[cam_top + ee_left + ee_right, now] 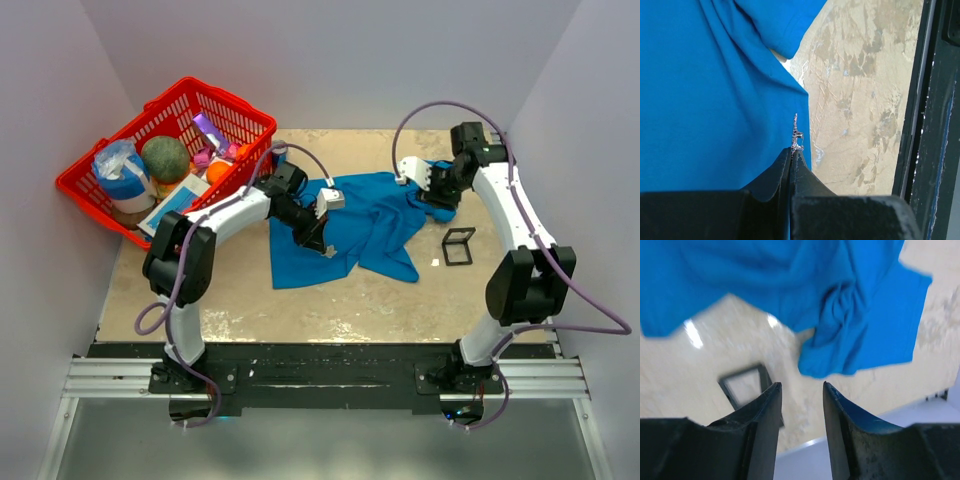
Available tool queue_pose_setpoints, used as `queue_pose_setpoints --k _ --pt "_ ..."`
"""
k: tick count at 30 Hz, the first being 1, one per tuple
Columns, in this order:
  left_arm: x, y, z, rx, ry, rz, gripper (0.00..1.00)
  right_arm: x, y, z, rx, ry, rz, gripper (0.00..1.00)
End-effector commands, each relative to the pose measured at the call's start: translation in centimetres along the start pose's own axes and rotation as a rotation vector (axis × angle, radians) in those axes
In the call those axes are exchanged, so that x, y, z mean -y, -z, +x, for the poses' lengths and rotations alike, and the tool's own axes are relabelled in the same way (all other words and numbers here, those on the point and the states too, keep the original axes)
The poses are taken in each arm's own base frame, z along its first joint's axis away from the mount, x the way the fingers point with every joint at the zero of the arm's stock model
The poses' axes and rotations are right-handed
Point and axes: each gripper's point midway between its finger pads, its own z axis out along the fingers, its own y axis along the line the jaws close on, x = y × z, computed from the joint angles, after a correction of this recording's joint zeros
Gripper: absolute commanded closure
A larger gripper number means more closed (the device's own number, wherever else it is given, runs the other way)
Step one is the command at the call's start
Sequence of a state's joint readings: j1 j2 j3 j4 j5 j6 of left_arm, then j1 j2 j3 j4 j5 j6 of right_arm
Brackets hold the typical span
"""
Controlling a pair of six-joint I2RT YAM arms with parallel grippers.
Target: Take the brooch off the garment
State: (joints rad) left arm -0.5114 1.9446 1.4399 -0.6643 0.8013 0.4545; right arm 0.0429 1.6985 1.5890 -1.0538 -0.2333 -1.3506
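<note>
The blue garment (365, 222) lies crumpled on the tan table between the arms. My left gripper (322, 241) is over its left part. In the left wrist view its jaws (794, 150) are shut on the brooch (797, 134), a tiny silvery sparkly piece that stands out from the tips at the garment's (715, 100) right edge. I cannot tell whether the brooch still hangs in the cloth. My right gripper (438, 197) is at the garment's far right corner. Its jaws (801, 387) are open and empty, above the table near a bunched fold of the garment (840, 315).
A red basket (236, 108) with several items stands at the back left. A small black square frame (458, 246) lies right of the garment and also shows in the right wrist view (742, 385). A tiny white speck (435, 262) lies near it.
</note>
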Motion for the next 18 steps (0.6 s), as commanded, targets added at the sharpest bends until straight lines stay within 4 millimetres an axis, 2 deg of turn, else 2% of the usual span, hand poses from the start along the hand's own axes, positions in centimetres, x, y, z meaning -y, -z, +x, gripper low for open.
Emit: queue_pose_setpoints --k 1,2,3,5,6,9,11,12,15,18 --pt "1.4 2.9 -6.2 0.196 -0.162 -0.017 1.00 -3.2 2.7 -10.5 0.355 -0.183 -0.075 0.60" --pt "1.8 3.1 -6.9 0.217 -0.169 -0.009 1.00 -3.9 3.1 -12.4 0.438 -0.289 -0.119 0.61" --pt "1.9 3.9 -8.4 0.256 -0.204 -0.025 1.00 -3.4 3.4 -14.0 0.505 -0.312 -0.111 0.62" --pt "2.3 4.8 -10.1 0.308 -0.192 -0.042 1.00 -3.8 3.9 -15.9 0.579 -0.418 -0.155 0.62" --pt "2.8 5.8 -11.6 0.359 -0.240 -0.058 1.00 -3.6 4.4 -17.4 0.655 -0.413 -0.175 0.62" --pt "3.8 7.1 -13.6 0.437 -0.268 -0.057 1.00 -4.2 5.4 -19.7 0.753 -0.427 -0.245 0.61" --pt "4.1 7.2 -14.0 0.449 -0.274 -0.041 1.00 -4.5 5.5 -20.3 0.759 -0.391 -0.260 0.61" --pt "4.2 7.2 -14.3 0.454 -0.278 -0.033 1.00 -5.4 5.3 -20.7 0.747 -0.373 -0.289 0.61" --pt "4.2 6.9 -14.3 0.454 -0.282 -0.008 1.00 -6.5 5.1 -21.6 0.748 -0.318 -0.331 0.62" --pt "4.2 6.7 -14.4 0.454 -0.281 0.008 1.00 -7.0 5.2 -22.7 0.764 -0.304 -0.353 0.61"
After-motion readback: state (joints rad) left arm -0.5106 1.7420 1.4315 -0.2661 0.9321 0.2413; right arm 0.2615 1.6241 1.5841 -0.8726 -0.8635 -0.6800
